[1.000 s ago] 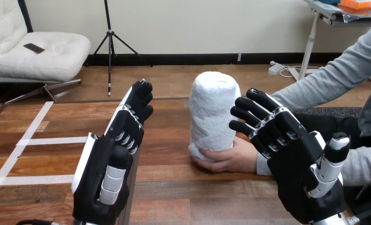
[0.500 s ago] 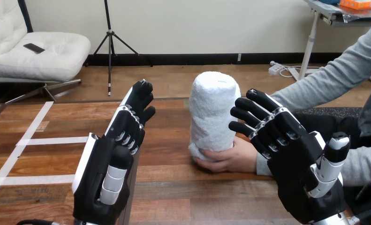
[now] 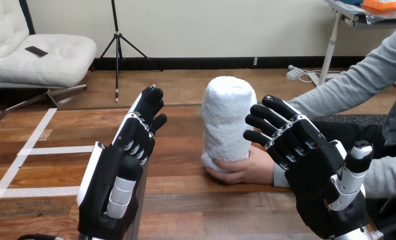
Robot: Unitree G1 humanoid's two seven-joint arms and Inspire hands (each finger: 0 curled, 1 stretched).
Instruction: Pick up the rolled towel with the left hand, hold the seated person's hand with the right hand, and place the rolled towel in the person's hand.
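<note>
So, starting with the left hand (image 3: 118, 170): it's raised at the lower left with its fingers pretty much straight and pointing up toward 1 o'clock, holding nothing at all. The right hand (image 3: 316, 172) mirrors it at the lower right, fingers spread and loose, angled toward 10 o'clock, also empty. Its fingertips overlap the right edge of the rolled towel (image 3: 228, 120) in the view, but I honestly can't tell if they touch it or just sit in front of it.

The towel stands upright between the two hands, at about 3 o'clock from the left hand and well apart from it. Its bottom end sits in the person's hand (image 3: 248, 169), which rests on the desk (image 3: 185, 200) at the towel's 6 o'clock with its fingers wrapped round the base. The right hand isn't curled round the person's hand either; it's just beside it, at about 2 o'clock from it.

What's changed over the last second? Basically nothing. The towel and the person's hand haven't budged, and both robot hands have stayed where they were, apart from maybe a hair of finger wiggle on each.

My read: the towel is already where the task wants it, and the robot has let go on both sides. Looks like the tail end of the job, with only pulling the arms back left to do.
</note>
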